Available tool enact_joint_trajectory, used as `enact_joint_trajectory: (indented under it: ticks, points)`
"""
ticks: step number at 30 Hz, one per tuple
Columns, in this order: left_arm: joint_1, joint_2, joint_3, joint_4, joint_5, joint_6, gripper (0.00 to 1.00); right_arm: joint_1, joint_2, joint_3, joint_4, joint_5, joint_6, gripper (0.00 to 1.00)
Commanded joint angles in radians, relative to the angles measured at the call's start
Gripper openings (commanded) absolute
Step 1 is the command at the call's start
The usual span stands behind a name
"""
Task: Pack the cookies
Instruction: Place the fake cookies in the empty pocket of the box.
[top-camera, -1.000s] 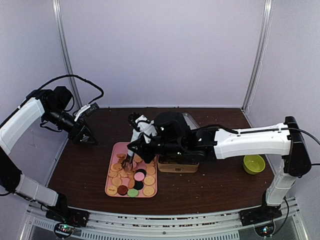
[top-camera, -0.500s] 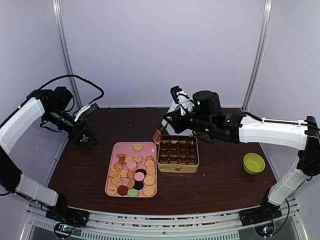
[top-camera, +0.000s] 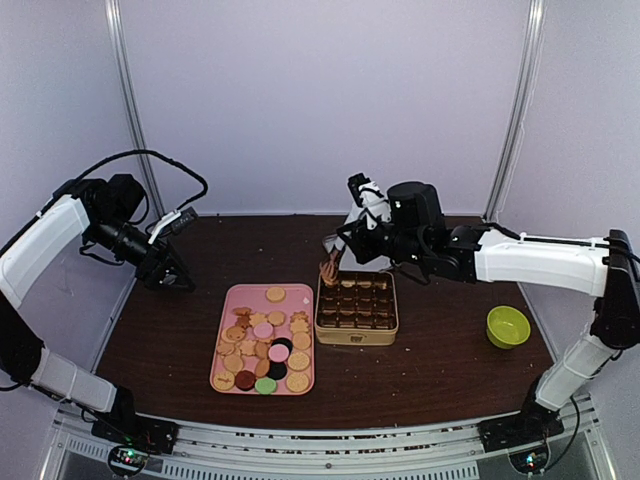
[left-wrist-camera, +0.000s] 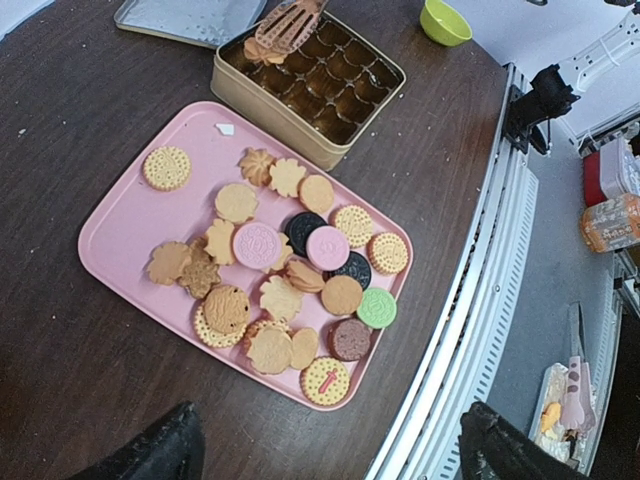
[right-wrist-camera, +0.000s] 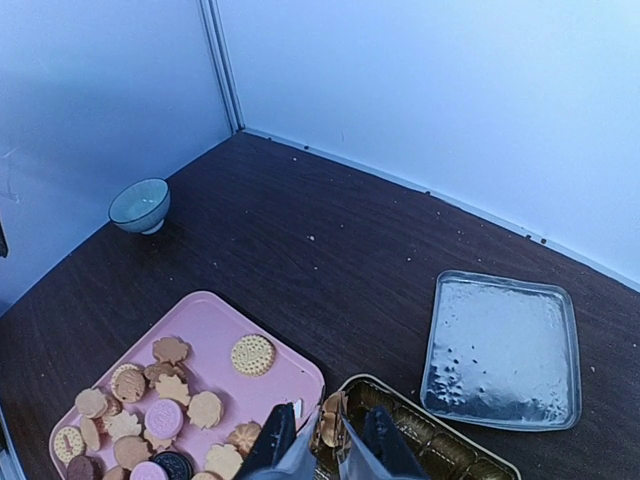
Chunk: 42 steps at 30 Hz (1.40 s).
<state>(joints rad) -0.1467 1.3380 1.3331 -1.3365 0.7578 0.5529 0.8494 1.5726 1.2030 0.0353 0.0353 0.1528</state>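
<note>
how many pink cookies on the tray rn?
2. Both near the pink tray's middle: first pink cookie and second pink cookie, flanking a black cookie. Overlaps might hide more.

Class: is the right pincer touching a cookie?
Not touching. The left wrist view shows a cookie pinched in the slotted tongs that the right pincer holds, beyond its fingers.

Readable text: none that I can make out from any view.
Cookies (left-wrist-camera: 258, 245): stamped relief on the pink and black ones, too small for me to read.
Red-marked cookie (left-wrist-camera: 326, 381): no letter or number I can tell.
Packet (left-wrist-camera: 610, 222) beyond the tabletop (left-wrist-camera: 60, 100): print blurred.
</note>
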Motion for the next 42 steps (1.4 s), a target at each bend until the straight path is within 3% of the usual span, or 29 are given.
enact_joint_trajectory:
  ticks: [1, 42]
  points:
    - [0.003, 0.011, 0.01, -0.006, 0.025, 0.018, 0.91, -0.018, 0.038, 0.023, 0.038, 0.02, -0.024, 0.0]
    - [0.003, 0.03, 0.012, -0.049, 0.058, 0.048, 0.89, -0.058, 0.156, 0.12, 0.027, -0.036, -0.061, 0.0]
